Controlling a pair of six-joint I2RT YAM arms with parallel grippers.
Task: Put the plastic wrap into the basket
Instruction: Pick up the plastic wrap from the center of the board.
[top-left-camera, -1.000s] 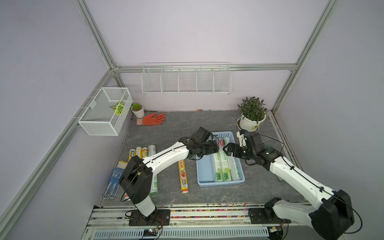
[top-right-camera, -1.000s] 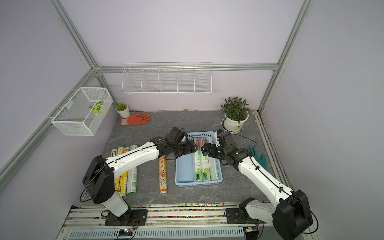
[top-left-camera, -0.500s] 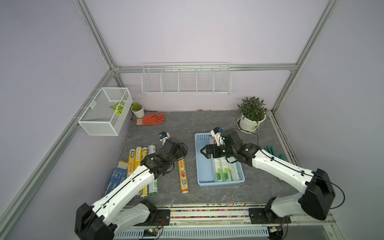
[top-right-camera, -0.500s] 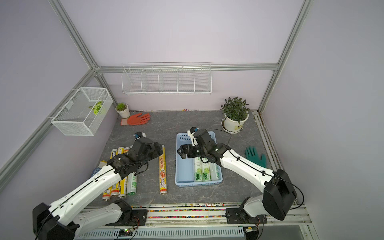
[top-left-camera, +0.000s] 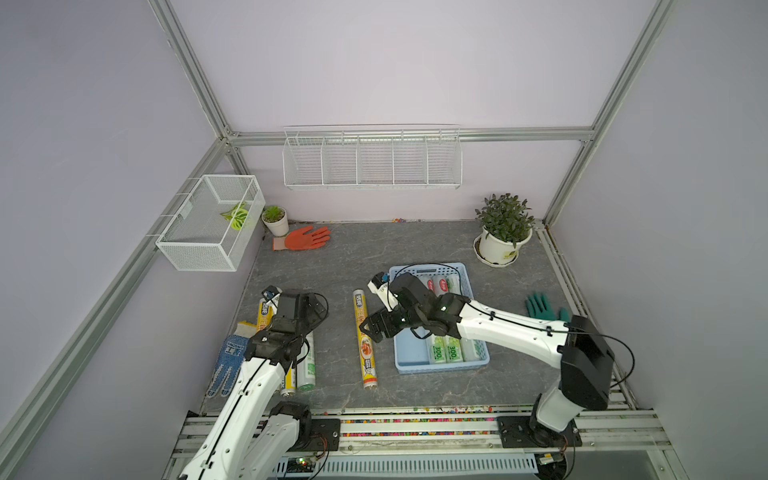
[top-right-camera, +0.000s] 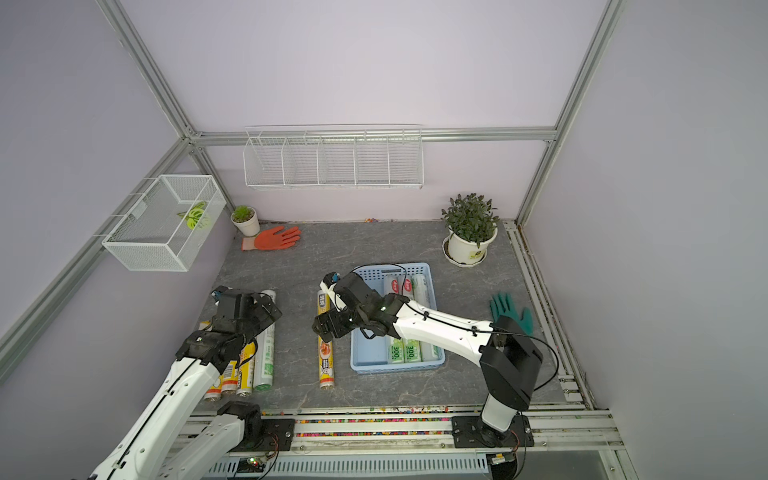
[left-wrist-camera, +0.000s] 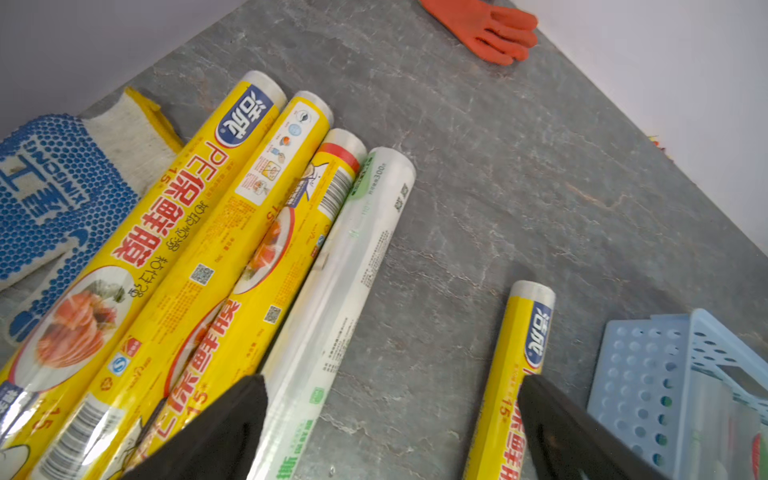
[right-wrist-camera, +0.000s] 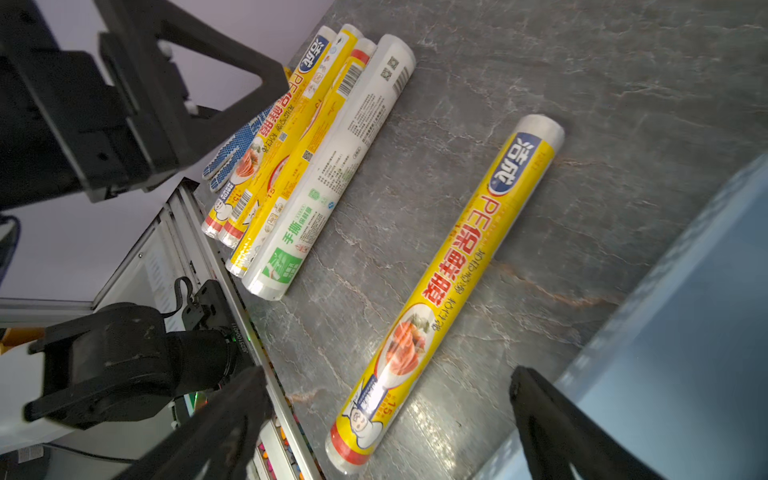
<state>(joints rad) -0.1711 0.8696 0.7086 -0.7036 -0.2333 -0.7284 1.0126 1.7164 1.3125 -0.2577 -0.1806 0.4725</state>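
Both claws are seen released, nothing gripped. The left gripper (left-wrist-camera: 390, 382) is held over the edge of the row of four rolls (top-left-camera: 305, 368). The right gripper (right-wrist-camera: 386, 374) is hung over the lone yellow roll (top-left-camera: 365, 338), laid at nine o'clock of the basket (top-left-camera: 409, 353). Three rolls (top-left-camera: 446, 353) are lodged inside, toward three o'clock.

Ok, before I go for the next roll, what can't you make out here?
- rolls in the basket: right arm covers their middles in both top views; count unsure.
- left row of rolls: left arm covers most in both top views.
- right wrist view: basket blurred, cut off by the edge.
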